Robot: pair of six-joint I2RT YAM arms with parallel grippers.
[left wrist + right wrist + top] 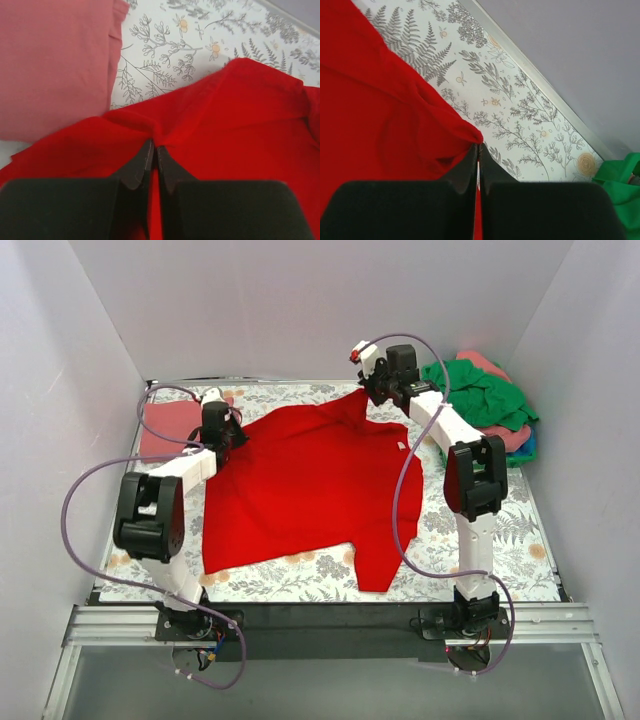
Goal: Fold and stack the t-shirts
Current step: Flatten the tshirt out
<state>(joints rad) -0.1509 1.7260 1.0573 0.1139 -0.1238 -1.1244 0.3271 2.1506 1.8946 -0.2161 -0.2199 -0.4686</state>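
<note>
On the middle of the tablecloth (500,540) the red tee (300,490) lies spread and mostly flat, one corner trailing toward the cloth's near edge. The left gripper (154,150) is clenched on a ridge of the tee toward the cloth's far-left corner. The right gripper (478,149) is clenched on the tee's tip near the cloth's far edge. Both pinches look thin, right at the fingertips, so a quick pull could slip one free and leave the fold lopsided. Uneven travel between the arms would probably bunch the fabric. The salmon tee (50,65), at the cloth's far-left corner, sits just beside the left grip and could get dragged.
</note>
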